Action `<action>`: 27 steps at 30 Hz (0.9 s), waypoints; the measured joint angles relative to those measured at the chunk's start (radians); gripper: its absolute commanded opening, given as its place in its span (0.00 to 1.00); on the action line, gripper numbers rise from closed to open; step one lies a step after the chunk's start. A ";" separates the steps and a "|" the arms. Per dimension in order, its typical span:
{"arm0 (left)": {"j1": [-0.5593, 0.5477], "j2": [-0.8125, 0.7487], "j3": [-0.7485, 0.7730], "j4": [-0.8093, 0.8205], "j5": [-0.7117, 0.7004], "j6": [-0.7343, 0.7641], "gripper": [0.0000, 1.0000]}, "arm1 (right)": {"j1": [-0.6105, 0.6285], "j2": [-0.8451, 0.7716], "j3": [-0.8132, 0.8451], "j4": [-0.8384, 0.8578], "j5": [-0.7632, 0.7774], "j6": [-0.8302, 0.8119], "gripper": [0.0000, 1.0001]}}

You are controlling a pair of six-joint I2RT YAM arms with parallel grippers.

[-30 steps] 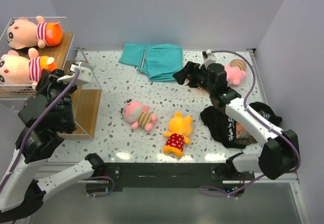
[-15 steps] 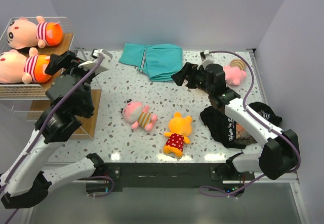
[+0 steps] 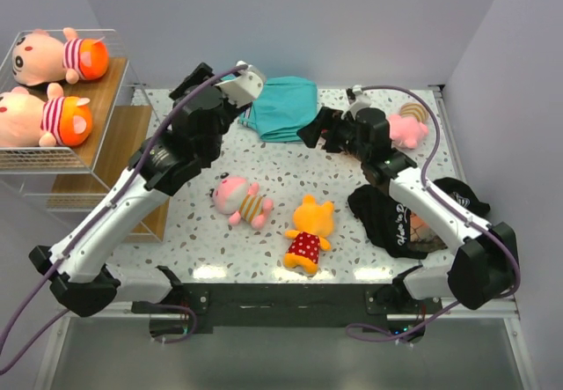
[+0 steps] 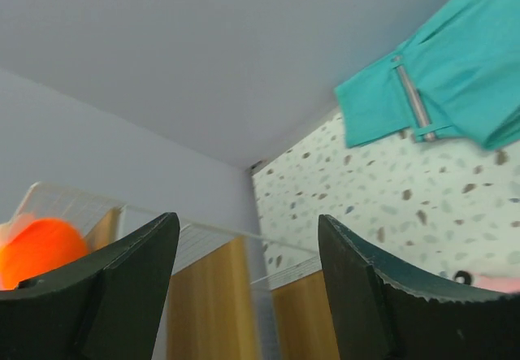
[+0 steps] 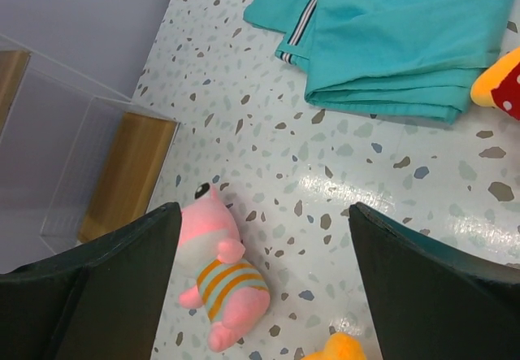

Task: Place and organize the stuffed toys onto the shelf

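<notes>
Speckled white table point(image 3: 290, 165) holds a pink doll point(image 3: 239, 200) in an orange-striped shirt near its middle, an orange doll point(image 3: 308, 231) in a red dotted dress just beside it, and a small pink toy point(image 3: 407, 128) at the far right. On the shelf point(image 3: 114, 121) at the left lie an upper peach doll point(image 3: 57, 55) and a lower peach doll point(image 3: 44, 119), both in red stripes. White lettering on the black garment point(image 3: 391, 223) is too small to read. A teal cloth point(image 3: 286, 108) lies at the back. The left gripper point(image 4: 248, 230) and right gripper point(image 5: 264, 214) both gape wide, holding nothing.

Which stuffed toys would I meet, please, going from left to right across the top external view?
Two striped dolls on the shelf, pink doll in a striped shirt, orange doll in a red dotted dress, pink toy at the far right.
</notes>
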 measured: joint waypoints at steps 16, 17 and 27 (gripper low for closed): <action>0.000 0.027 -0.361 0.117 0.439 -0.386 1.00 | 0.002 0.157 0.037 -0.094 0.008 0.052 0.81; 0.000 0.024 -0.380 0.120 0.450 -0.414 1.00 | 0.002 0.159 0.037 -0.098 0.015 0.058 0.80; 0.005 0.003 -0.604 0.228 0.520 -0.613 0.91 | 0.002 0.160 0.043 -0.143 0.067 0.113 0.78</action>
